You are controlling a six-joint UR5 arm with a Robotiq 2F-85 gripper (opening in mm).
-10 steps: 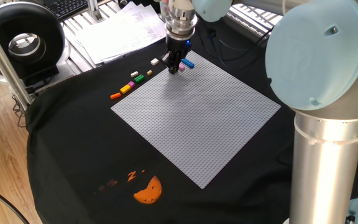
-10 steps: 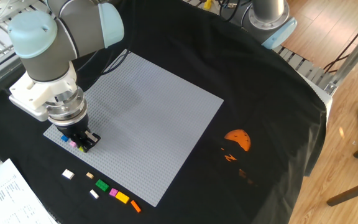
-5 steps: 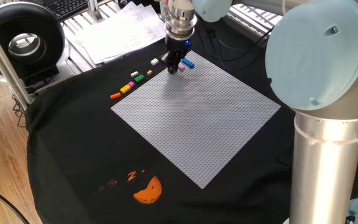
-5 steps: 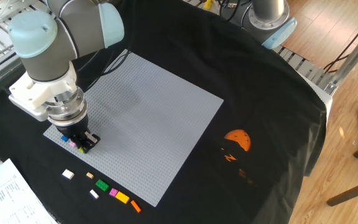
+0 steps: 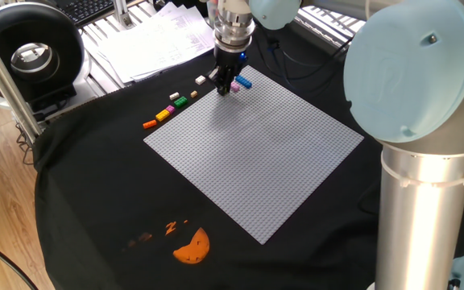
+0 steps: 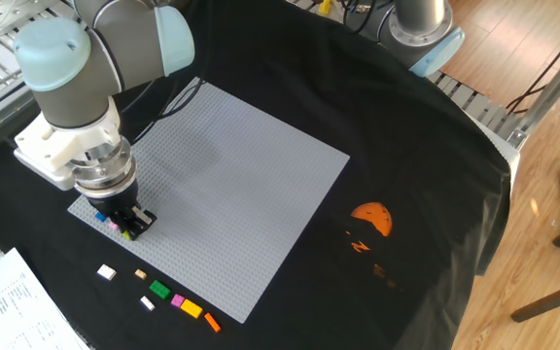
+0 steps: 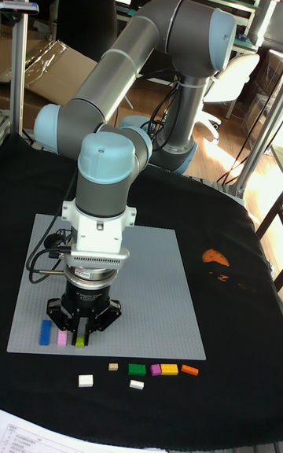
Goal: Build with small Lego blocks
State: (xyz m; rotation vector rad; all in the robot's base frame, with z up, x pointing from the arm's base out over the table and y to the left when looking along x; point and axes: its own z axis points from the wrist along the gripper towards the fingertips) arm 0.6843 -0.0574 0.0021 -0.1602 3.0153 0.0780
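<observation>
My gripper (image 7: 80,335) stands straight down at a corner of the grey baseplate (image 7: 149,280), its fingers closed on a small yellow-green brick (image 7: 79,340) that sits on the studs. Beside it on the plate are a pink brick (image 7: 61,337) and a blue brick (image 7: 45,332). In the other fixed view the gripper (image 6: 130,227) hides most of the held brick. Off the plate, on the black cloth, lie several loose blocks: white (image 7: 86,380), tan (image 7: 113,366), green (image 7: 137,369), pink (image 7: 156,370), yellow (image 7: 169,370) and orange (image 7: 189,370).
An orange half-round print (image 6: 372,218) marks the cloth past the plate's near left side. Papers (image 5: 159,40) and a black round device (image 5: 31,56) lie beyond the cloth edge. The robot's base column (image 5: 421,201) rises at the right.
</observation>
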